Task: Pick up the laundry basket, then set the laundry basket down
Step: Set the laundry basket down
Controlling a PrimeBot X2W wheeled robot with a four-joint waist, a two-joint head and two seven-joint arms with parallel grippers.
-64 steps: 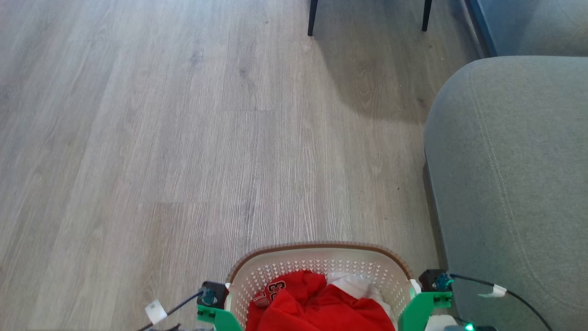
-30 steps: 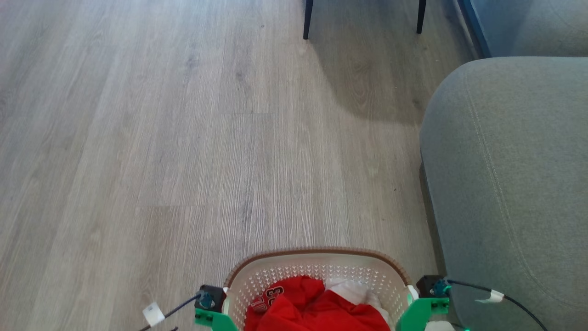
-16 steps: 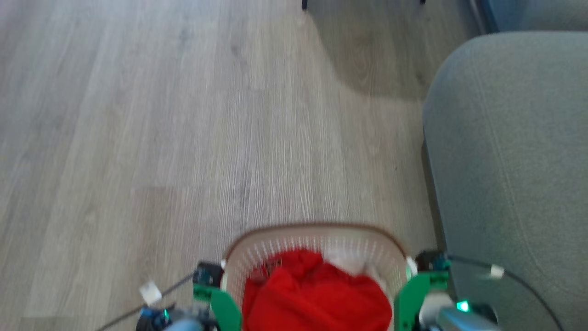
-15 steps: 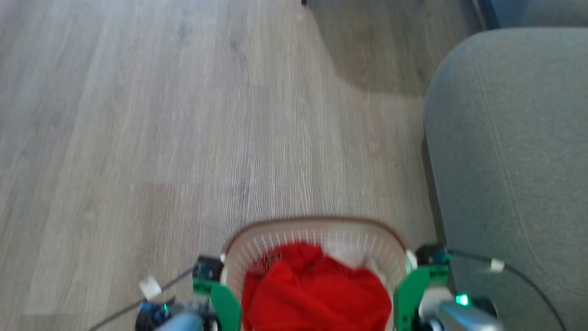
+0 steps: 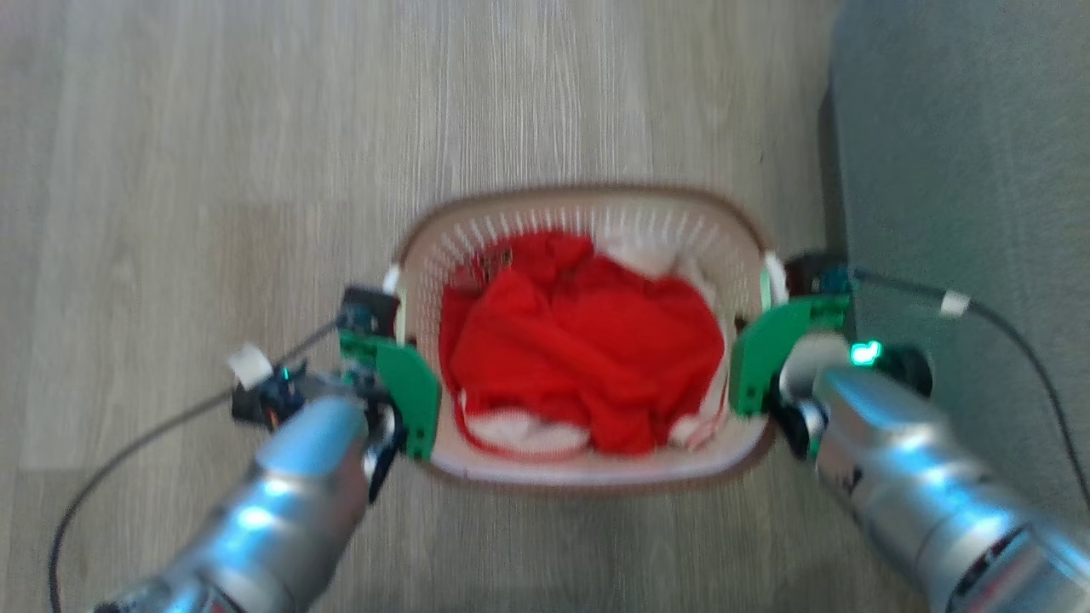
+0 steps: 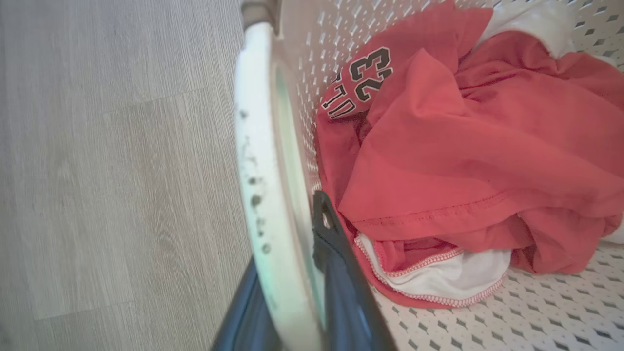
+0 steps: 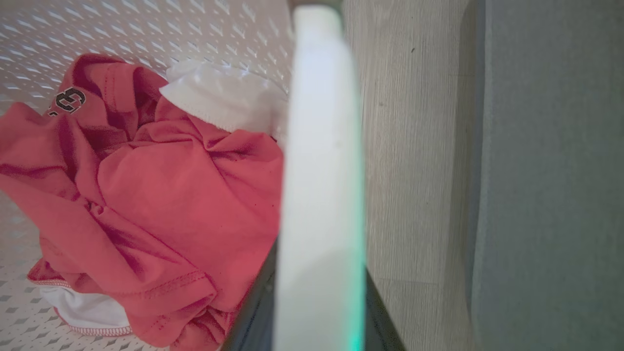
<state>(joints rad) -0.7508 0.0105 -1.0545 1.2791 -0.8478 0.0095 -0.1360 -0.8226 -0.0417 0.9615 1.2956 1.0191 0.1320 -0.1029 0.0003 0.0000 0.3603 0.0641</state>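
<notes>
Two sets of jaws hold the laundry basket [image 5: 579,217] from opposite sides. The left jaws are closed on its left handle [image 6: 263,170], with one dark finger [image 6: 341,282] inside the perforated wall and the other outside. The right jaws clamp the right handle [image 7: 321,170] in the same way. Gripping both ends at once probably keeps the basket level, so the red garment [image 5: 588,349] and the white cloth [image 7: 219,97] stay heaped inside.

The basket is over the floor [image 5: 213,128], close to its right edge where the grey sofa [image 5: 954,170] begins. That leaves the right jaws only a narrow strip between basket and sofa.

The basket's underside is hidden, so I cannot tell whether it rests on the floor or hangs clear. The head view is smeared, and green brackets [image 5: 409,392] cover the grip there. In both wrist views the handles hide most of the fingers.
</notes>
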